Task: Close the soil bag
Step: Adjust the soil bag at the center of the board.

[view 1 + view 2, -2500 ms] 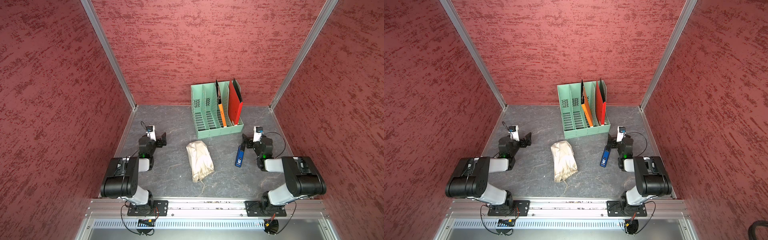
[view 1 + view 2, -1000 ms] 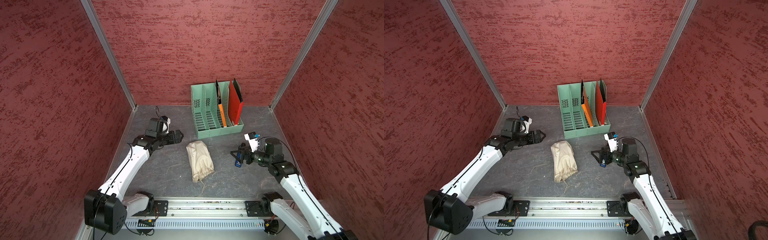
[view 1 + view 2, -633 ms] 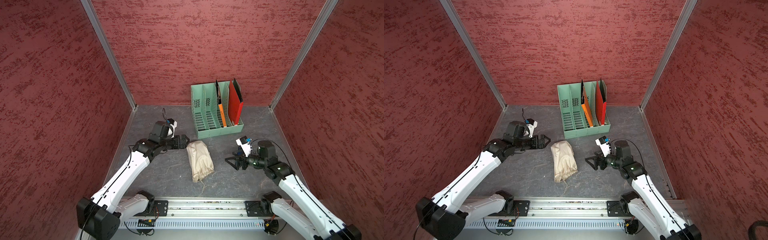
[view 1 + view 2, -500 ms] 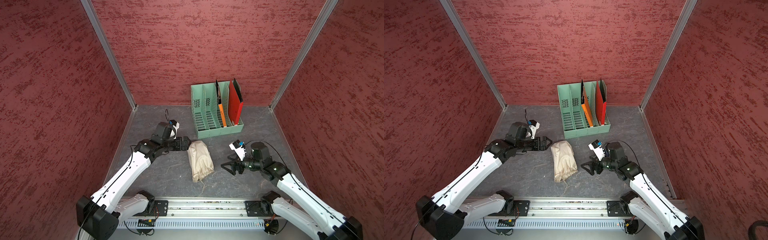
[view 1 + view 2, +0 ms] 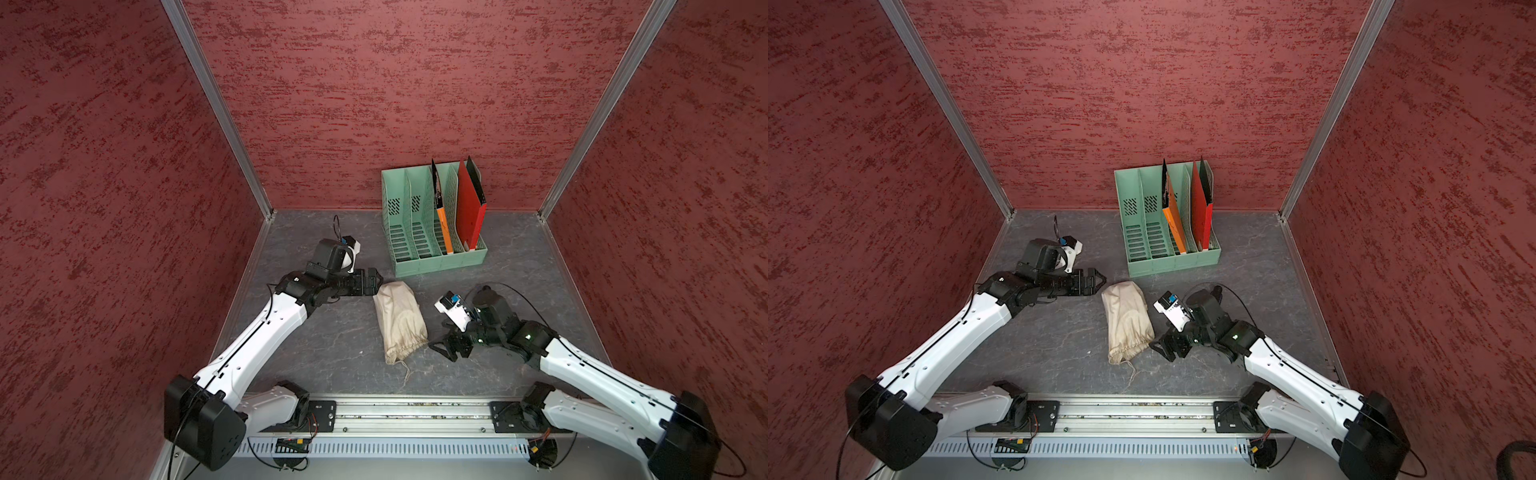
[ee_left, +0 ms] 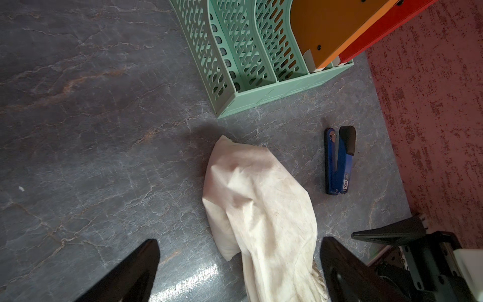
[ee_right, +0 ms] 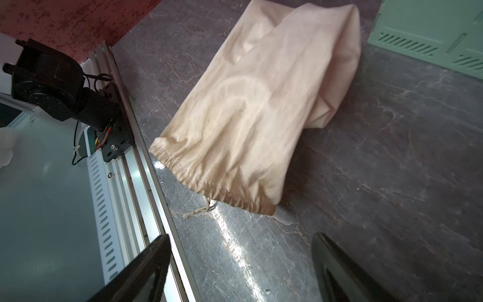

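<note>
Closest to the front rail [image 5: 415, 417], the soil bag [image 5: 399, 320] lies flat on the tabletop [image 5: 332, 345] with its gathered mouth facing the rail. The right tool [image 5: 441, 348] sits just beside that mouth, jaws apart and empty. At the bag's far end the left tool [image 5: 375, 282] hovers with jaws wide apart, and the green file rack [image 5: 432, 249] stands beyond.

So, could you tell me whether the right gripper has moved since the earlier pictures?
Yes. The right gripper has moved away from the green plastic file rack, toward the camera, to the gathered mouth of the cream cloth soil bag.
</note>
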`<state>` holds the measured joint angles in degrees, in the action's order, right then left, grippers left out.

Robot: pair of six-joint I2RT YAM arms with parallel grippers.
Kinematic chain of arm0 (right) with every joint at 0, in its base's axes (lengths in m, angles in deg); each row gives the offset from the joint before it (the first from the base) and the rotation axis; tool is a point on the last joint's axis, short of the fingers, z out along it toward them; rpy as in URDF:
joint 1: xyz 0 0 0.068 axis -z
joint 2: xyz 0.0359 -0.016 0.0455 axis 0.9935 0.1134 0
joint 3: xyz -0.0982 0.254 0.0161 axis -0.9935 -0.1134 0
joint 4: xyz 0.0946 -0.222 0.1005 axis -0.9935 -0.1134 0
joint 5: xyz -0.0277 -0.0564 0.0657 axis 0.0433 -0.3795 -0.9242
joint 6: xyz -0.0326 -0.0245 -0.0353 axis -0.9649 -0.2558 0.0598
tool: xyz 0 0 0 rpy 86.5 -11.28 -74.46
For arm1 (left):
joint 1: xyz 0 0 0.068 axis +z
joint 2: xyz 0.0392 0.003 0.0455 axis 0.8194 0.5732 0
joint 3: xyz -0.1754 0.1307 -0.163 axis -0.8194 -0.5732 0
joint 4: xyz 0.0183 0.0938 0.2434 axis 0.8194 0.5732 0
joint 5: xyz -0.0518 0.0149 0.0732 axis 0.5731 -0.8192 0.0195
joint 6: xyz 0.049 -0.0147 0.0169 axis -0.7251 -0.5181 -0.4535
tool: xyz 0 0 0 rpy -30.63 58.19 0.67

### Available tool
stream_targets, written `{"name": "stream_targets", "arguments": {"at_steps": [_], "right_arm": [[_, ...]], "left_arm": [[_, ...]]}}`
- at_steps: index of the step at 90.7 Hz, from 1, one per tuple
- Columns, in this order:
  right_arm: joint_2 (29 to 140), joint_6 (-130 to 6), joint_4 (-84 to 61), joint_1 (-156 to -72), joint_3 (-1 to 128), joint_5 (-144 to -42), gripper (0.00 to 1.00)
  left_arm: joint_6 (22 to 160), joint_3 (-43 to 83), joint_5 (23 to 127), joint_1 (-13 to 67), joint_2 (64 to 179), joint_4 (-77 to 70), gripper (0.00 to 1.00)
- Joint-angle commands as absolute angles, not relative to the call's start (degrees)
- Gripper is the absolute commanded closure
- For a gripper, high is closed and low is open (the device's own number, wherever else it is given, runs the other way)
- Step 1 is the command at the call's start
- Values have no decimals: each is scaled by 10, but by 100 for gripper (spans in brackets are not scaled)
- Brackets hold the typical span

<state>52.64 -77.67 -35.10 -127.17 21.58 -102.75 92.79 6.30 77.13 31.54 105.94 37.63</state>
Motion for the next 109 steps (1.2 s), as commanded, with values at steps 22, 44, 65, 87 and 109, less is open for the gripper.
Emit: {"name": "stream_targets", "arguments": {"at_steps": [22,44,65,87,109], "right_arm": [[587,-770,-289,-1356,242,-915,14],[635,-769,-253,-1397,246,-859,15],[652,-775,-197,-1397,229,-819,14],[671,-785,-166,-1398,219,-815,14],[687,-794,-144,-1398,228,-803,18]], "left_arm": [[926,51,811,345,1062,336,0],[939,25,821,355,1060,302,0],[936,22,818,355,1053,319,0],[935,23,798,357,1035,333,0],[934,21,789,359,1027,344,0]]}}
